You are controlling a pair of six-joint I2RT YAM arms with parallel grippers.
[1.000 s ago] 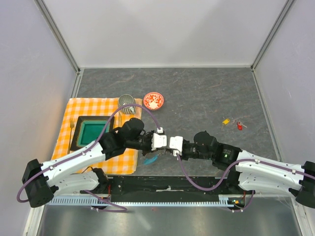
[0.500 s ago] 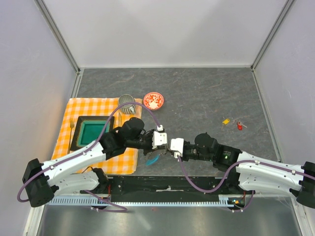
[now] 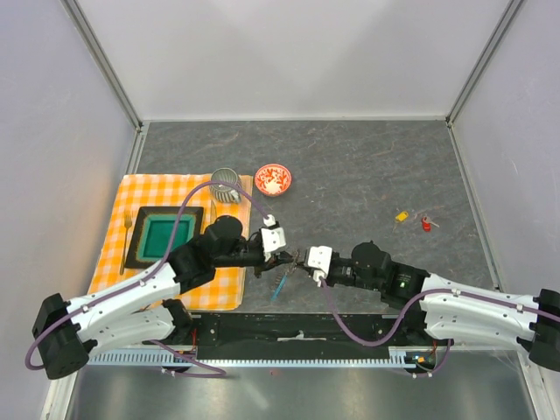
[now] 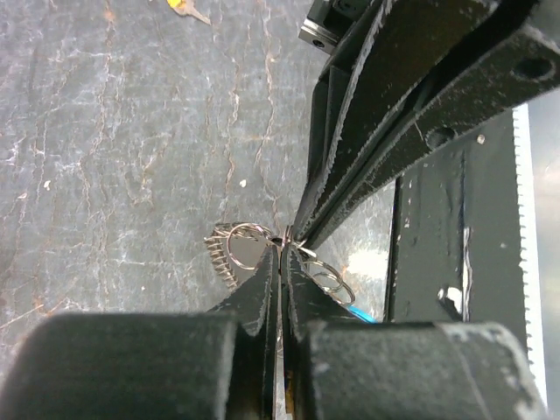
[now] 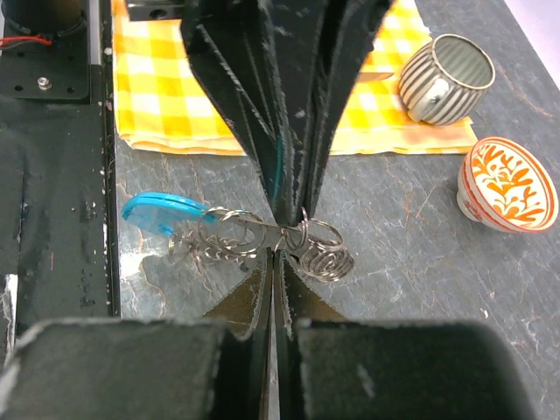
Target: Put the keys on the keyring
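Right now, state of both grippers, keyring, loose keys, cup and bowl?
left gripper: shut on the metal keyring with blue tag
right gripper: shut on the keyring, from the opposite side
keyring: pinched between both grippers
yellow-headed key: loose on the table, off the ring
red-headed key: loose on the table, off the ring
ribbed metal cup: upright
red patterned bowl: upright, empty

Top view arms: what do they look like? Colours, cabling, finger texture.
Both match: the left arm and right arm have white link shells with black joint housings. A purple cable loops loosely along each and ends at a white block at the wrist. The fingers are black, flat and tapering, with fine saw-toothed edges. No lettering is readable.
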